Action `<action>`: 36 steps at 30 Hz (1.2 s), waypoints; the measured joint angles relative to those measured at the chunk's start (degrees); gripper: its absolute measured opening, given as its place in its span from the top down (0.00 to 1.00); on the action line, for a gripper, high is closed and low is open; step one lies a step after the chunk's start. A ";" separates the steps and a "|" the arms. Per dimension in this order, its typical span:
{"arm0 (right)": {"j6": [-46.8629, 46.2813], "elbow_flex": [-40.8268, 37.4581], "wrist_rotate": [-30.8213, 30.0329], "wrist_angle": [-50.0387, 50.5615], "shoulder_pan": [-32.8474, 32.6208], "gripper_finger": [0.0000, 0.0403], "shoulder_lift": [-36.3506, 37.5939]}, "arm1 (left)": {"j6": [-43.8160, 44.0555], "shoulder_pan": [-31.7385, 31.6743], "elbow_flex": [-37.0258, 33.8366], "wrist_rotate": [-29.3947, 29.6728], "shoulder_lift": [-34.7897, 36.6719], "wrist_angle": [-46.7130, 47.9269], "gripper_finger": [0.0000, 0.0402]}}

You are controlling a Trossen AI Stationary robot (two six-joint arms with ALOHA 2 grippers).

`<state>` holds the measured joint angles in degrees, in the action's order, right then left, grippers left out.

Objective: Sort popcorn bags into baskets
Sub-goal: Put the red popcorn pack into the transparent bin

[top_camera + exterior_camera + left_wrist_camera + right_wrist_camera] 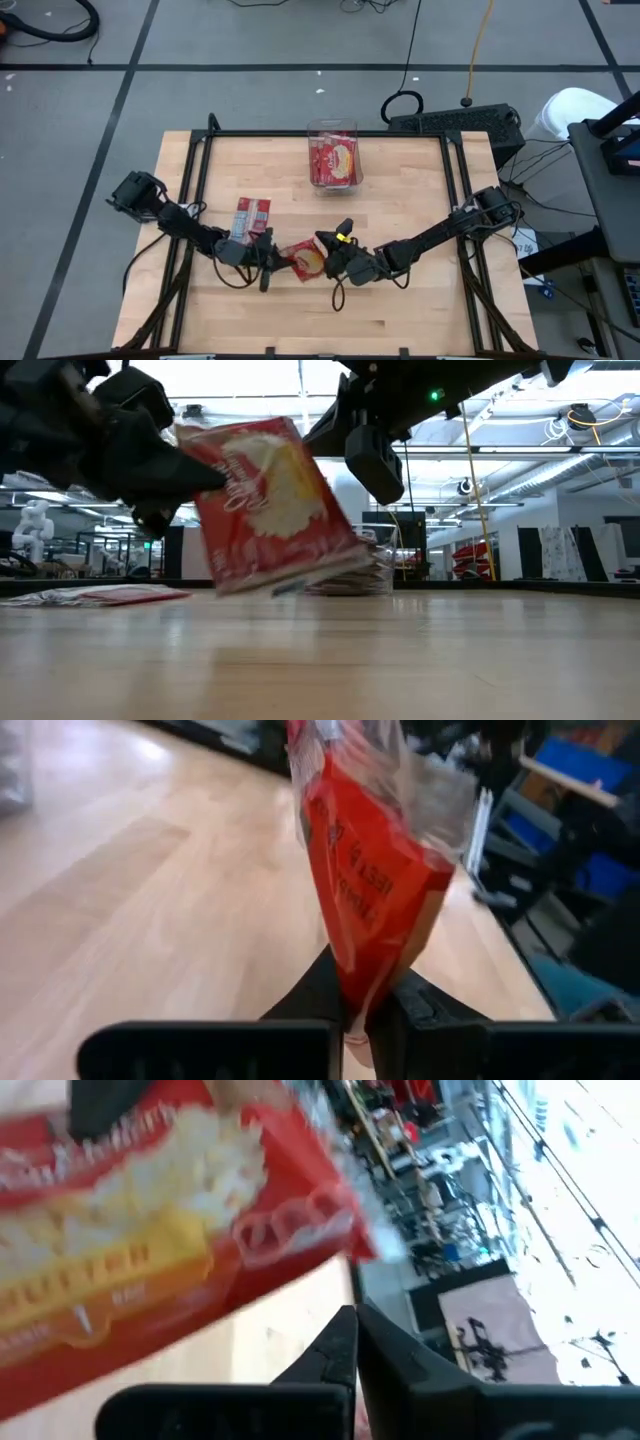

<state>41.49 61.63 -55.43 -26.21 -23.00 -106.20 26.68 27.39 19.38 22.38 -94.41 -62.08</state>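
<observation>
Left gripper (362, 1020) jaws clamped on popcorn bag (370, 880) edge — right gripper (355, 1342) jaws shut, empty beside it.

Basket (333, 160) sits at the back middle of the table (420, 200), with bags (335, 162) in it. Toward the front, left gripper (274, 252) and right gripper (330, 252) face each other, with one bag (306, 259) between them, pinched in the left one. Another bag (252, 216) lies flat just behind the left gripper, well left of the basket.
</observation>
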 joint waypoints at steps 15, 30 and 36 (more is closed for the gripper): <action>-8.28 -9.19 -19.34 6.18 -7.96 0.74 14.40 | -5.46 -10.31 3.66 -3.98 13.57 6.81 0.95; -19.16 -35.82 -5.88 -3.08 -9.71 0.73 33.62 | -21.73 -31.99 35.62 -19.79 20.56 60.84 0.95; -19.96 -43.45 2.43 -13.49 -7.52 0.74 34.97 | -19.61 -42.52 43.26 -26.28 18.97 68.66 0.95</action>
<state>21.53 18.18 -53.00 -39.70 -30.51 -71.23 7.07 -15.14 62.63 -3.90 -75.44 6.59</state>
